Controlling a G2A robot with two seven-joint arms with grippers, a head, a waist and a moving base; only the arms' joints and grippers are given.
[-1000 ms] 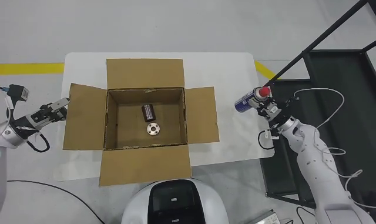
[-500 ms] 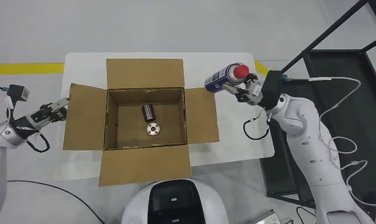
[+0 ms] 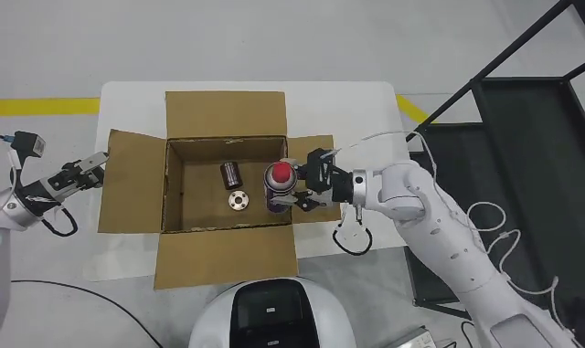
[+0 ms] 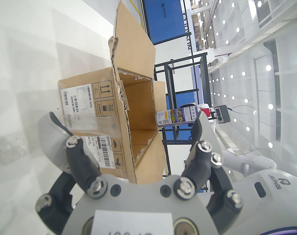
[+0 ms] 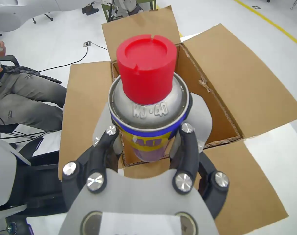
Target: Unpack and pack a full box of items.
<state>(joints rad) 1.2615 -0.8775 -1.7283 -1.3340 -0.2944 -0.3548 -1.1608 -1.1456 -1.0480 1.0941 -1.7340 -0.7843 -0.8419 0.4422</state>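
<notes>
Right jaws clamp spray can [image 3: 279, 185] over box [image 3: 224, 113]; cylinder [image 3: 230, 174], disc [image 3: 239, 201] inside.

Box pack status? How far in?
Done: dark cylinder and small round metal disc lie in the open brown cardboard box. In hand: right claw holds the red-capped blue spray can over the box's right wall. Left: lower it in, release, close flaps.

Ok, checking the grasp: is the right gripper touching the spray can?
Touching. The right wrist view shows the fingers of the right gripper pressed against both sides of the spray can.
</notes>
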